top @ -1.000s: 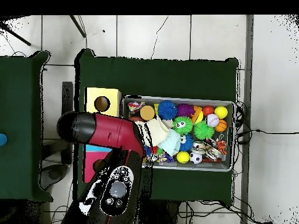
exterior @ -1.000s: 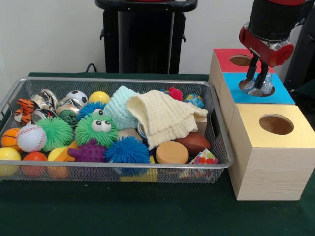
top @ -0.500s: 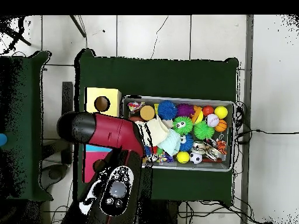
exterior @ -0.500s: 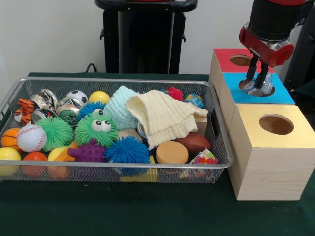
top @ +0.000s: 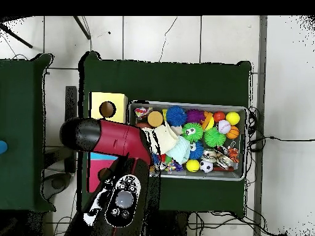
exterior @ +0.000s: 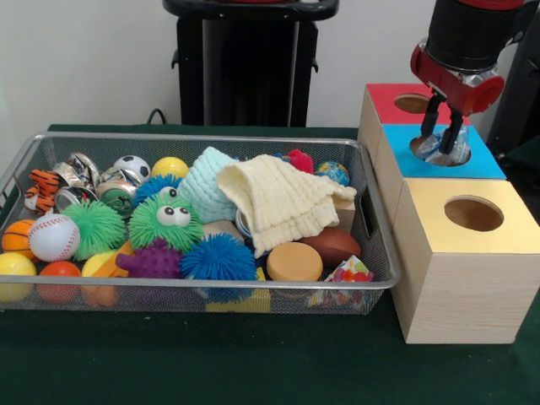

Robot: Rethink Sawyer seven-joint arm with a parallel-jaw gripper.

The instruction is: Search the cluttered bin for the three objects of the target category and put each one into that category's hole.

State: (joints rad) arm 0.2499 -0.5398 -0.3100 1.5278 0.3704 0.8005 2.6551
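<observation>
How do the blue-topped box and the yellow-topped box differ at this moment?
The blue-topped box has the gripper at its hole, with something shiny there; the yellow-topped box has its hole unattended. The blue-topped box sits in the middle of the row, the yellow-topped box at the near end. Both have one round hole on top.

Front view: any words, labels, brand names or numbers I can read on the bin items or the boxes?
None readable.
Colourful packet at the mesh bin's front corner: printed pattern, too blurred to read.
Shiny tins: no legible marking.
Red, blue and yellow boxes: plain tops, no text.
</observation>
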